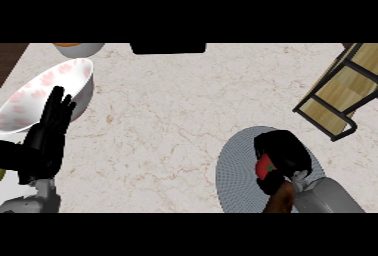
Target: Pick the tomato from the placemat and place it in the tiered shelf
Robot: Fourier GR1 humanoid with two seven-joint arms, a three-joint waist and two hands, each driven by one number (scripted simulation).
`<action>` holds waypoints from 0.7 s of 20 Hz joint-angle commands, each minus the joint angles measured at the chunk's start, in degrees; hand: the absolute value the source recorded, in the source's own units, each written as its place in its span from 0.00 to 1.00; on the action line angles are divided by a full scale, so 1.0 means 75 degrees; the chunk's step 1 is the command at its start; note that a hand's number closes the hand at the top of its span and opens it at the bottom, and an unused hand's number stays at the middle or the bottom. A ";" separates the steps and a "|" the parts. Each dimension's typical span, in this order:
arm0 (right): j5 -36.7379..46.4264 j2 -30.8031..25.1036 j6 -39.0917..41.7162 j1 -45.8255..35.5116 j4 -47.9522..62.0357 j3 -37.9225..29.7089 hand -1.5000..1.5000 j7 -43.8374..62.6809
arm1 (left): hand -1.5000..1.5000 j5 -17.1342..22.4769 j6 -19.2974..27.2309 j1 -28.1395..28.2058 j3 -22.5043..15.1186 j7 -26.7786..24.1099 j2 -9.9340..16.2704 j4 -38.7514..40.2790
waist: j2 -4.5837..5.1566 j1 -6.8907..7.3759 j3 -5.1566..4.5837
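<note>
The red tomato lies on the round grey placemat at the lower right. My right hand is over it with fingers and thumb curled round it, hiding most of the fruit; only a red patch with a bit of green shows at the hand's left. The tiered shelf, wooden boards in a black frame, stands at the right edge, up and right of the placemat. At the left edge my left hand rests open with fingers up.
A white bowl with pink spots sits at the left, just behind the left hand. A grey bowl with orange contents and a black object lie along the far edge. Marble counter spreads across the middle.
</note>
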 commanded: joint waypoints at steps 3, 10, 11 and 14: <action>-0.1233 -0.2281 0.0139 0.0835 -0.0783 -0.0401 1.00 -0.3707 | 0.50 -0.0007 0.0111 0.0244 0.0207 -0.0052 0.0043 0.0041 | -0.0009 -0.0302 0.0027; -0.4029 -0.3920 0.0503 0.1679 -0.0782 -0.2843 1.00 -0.6897 | 0.50 -0.0011 0.0143 0.0610 0.0288 -0.0102 0.0074 -0.0239 | -0.0095 -0.0538 0.0016; -0.4610 -0.4046 0.0816 0.1491 -0.0634 -0.3331 1.00 -0.7181 | 0.50 0.0017 0.0101 0.0438 0.0186 -0.0066 0.0001 -0.0151 | -0.0041 -0.0517 0.0005; -0.6019 -0.4594 0.1652 0.1531 -0.0014 -0.4701 1.00 -0.7687 | 0.50 -0.0039 0.0087 0.0591 0.0214 -0.0111 0.0072 -0.0232 | -0.0040 -0.0411 -0.0015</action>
